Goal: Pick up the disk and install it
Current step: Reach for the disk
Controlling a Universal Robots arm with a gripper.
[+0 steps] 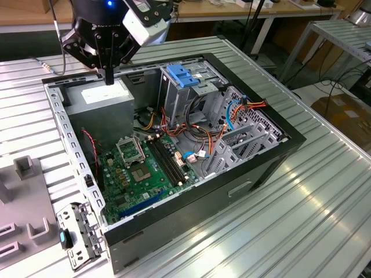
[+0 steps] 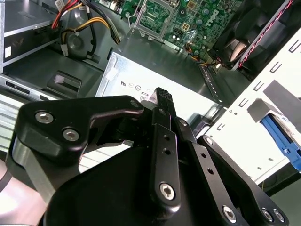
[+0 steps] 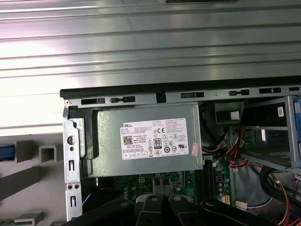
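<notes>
Claw [image 1: 108, 76] pinched closed and empty above the power supply [image 1: 104, 95] of an open computer case [image 1: 290, 140]; the disk [image 2: 282, 136], apparently the blue-railed piece in the grey fixture [image 1: 26, 197] outside, looks rigid, weighty, shock-sensitive, best gripped across its railed edges.
</notes>
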